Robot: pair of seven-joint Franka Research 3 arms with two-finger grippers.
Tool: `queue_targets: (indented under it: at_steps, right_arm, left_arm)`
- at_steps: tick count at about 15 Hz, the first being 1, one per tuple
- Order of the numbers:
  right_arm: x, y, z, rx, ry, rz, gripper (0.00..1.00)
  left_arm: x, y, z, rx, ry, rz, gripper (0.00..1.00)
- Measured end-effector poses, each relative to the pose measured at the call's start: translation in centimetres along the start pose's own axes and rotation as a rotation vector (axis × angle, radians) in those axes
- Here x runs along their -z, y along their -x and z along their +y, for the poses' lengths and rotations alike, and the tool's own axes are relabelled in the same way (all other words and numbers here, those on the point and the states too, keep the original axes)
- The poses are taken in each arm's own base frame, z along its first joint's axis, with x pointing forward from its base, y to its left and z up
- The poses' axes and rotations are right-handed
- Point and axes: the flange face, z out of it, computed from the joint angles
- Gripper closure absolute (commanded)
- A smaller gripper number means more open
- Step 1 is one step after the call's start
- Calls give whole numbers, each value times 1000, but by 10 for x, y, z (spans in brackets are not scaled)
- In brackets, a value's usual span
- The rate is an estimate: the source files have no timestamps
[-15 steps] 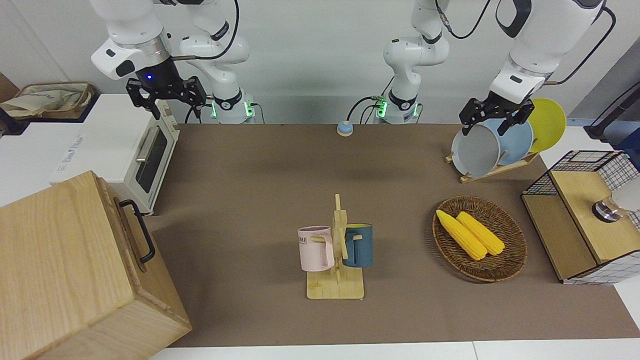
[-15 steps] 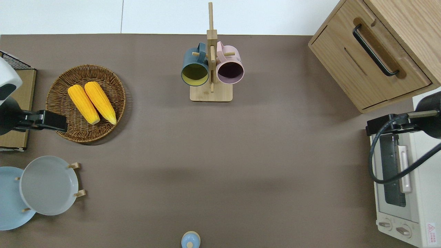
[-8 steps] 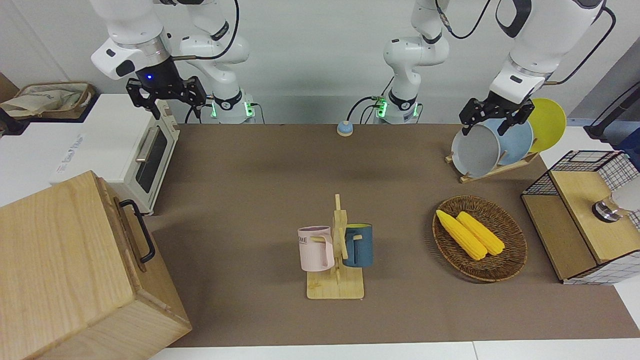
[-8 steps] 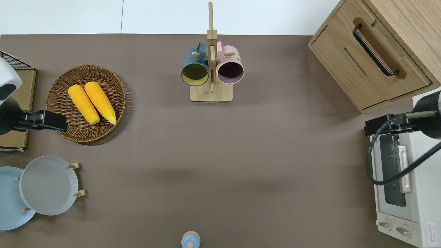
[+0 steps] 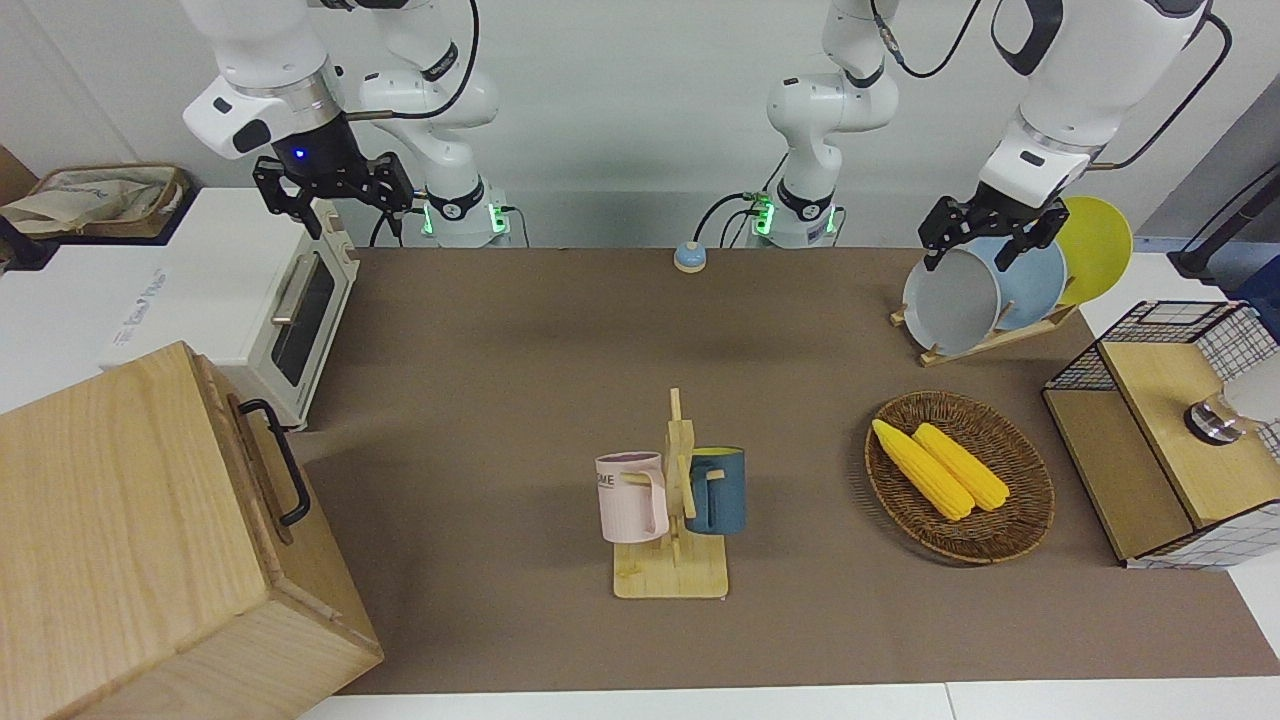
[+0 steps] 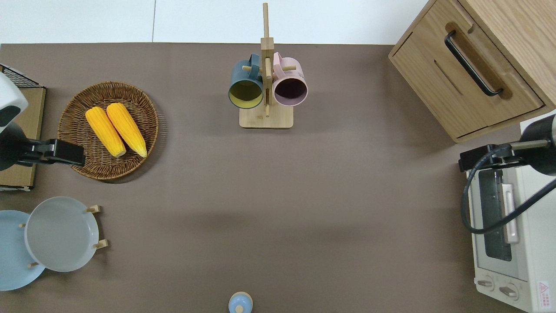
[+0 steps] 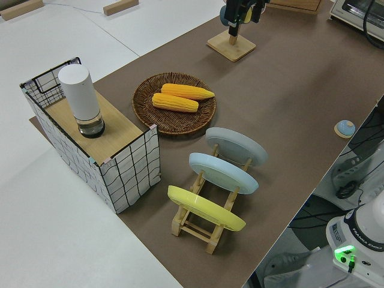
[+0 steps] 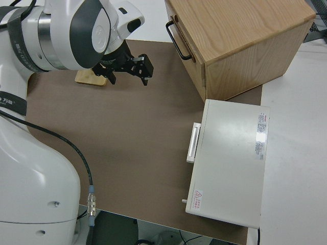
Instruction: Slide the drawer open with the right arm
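The drawer [image 6: 460, 82] is the shallow light-wood front of the big pale box at the right arm's end of the table, and it sits flush and shut. Its black bar handle [image 6: 472, 64] also shows in the front view [image 5: 283, 462] and the right side view [image 8: 176, 40]. My right gripper [image 5: 333, 205], blue light on its wrist, hangs open and empty in the air. From overhead the right gripper [image 6: 482, 158] is over the toaster oven's corner closest to the box. It holds nothing and is well clear of the handle. The left arm is parked, its gripper [image 5: 985, 245] open.
A white toaster oven [image 6: 504, 230] stands beside the box, nearer to the robots. A mug rack [image 6: 266, 91] with two mugs stands mid-table. A wicker basket of corn [image 6: 108, 130], a plate rack [image 5: 990, 290] and a wire-mesh shelf [image 5: 1170, 430] occupy the left arm's end.
Nothing has moved.
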Motion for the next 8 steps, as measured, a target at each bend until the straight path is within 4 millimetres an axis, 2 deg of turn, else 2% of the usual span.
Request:
queue_targets:
  at_steps: [4, 8]
  right_arm:
    - [4, -5, -2, 5, 21, 45, 17]
    - [3, -7, -20, 45, 126, 60, 19]
  left_arm:
    - [0, 0, 0, 0, 0, 0, 7]
    - [0, 0, 0, 0, 0, 0, 7]
